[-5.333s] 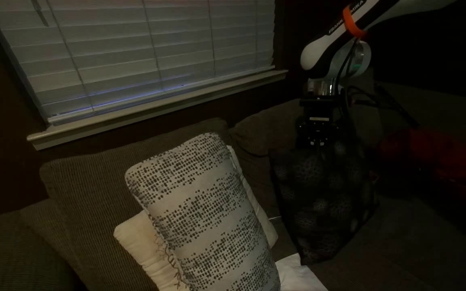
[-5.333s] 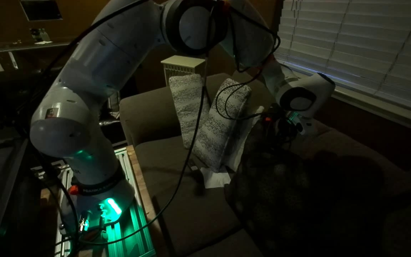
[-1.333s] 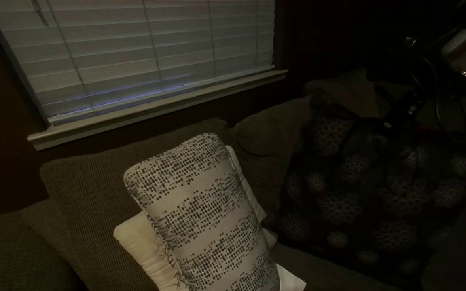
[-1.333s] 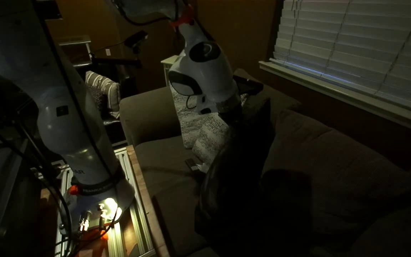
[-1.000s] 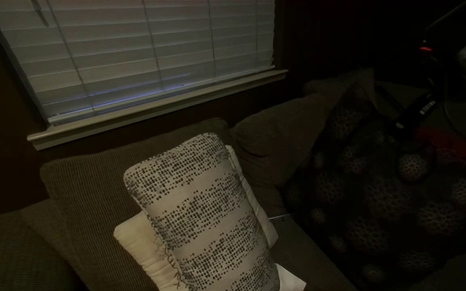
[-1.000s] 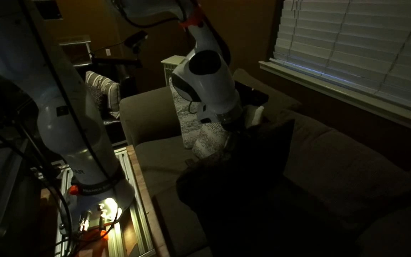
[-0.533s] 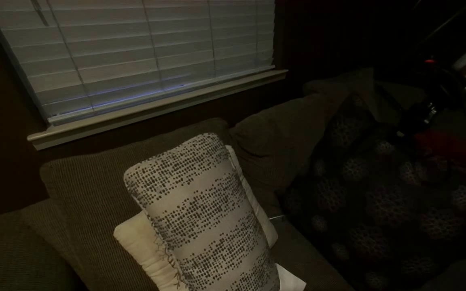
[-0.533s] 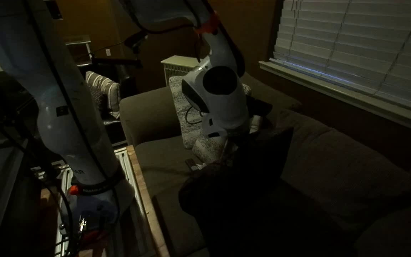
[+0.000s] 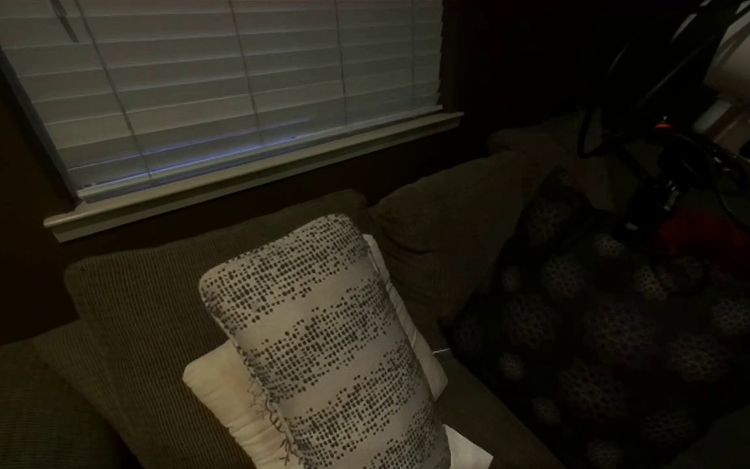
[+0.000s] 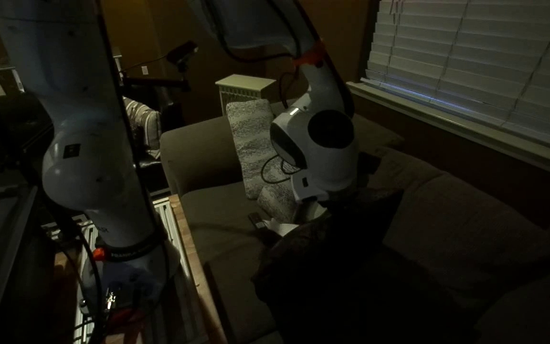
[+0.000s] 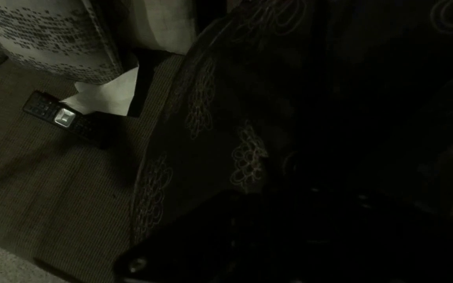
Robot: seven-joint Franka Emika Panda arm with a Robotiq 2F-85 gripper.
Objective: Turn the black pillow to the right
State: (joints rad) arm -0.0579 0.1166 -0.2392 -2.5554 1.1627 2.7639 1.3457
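Note:
The black pillow (image 9: 616, 326) shows its broad, pale-flowered face in an exterior view, tilted with one corner up, on or just above the sofa seat. In an exterior view it is a dark shape (image 10: 332, 248) below my wrist. It fills much of the wrist view (image 11: 214, 137). My gripper (image 9: 629, 228) is at the pillow's upper edge and appears shut on it, since the pillow moves with it. The fingertips are very dark in the wrist view and hidden in an exterior view behind the wrist and pillow.
The speckled pillow (image 9: 323, 339) leans on the cream pillow (image 9: 219, 384) beside the black one. A remote (image 11: 64, 117) and a white paper (image 11: 110, 94) lie on the seat. The sofa back cushion (image 10: 466, 229) and windowsill (image 9: 251, 172) stand behind. A red cloth (image 9: 707, 238) lies beyond the gripper.
Over about five seconds the arm twists and the black pillow turns from narrow to broad in an exterior view. In the last second gripper and pillow sink slightly together.

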